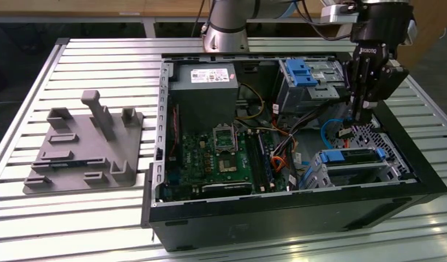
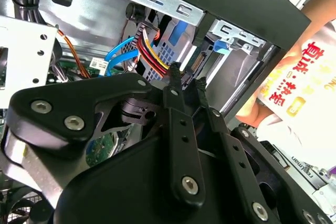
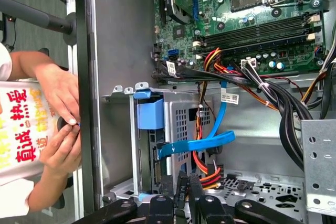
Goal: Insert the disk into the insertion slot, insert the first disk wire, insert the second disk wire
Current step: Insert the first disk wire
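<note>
If the first disk wire [image 3: 210, 174] meets the disk [image 1: 352, 155], seated in the insertion slot [image 3: 181, 119], askew, its plug may jam; the second disk wire [image 3: 199, 144] crossing that slot could snag. Your gripper [image 1: 361, 118] hangs tilted beside the slot, fingers [image 2: 174, 90] nearly together, apparently pinching that plug.

Slatted table [image 1: 99, 60]: computer case [image 1: 281, 218], grey fixture [image 1: 85, 158]

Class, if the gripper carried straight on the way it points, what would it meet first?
Probably the first disk wire, lying just ahead of the gripper by the insertion slot; depth is unclear.
</note>
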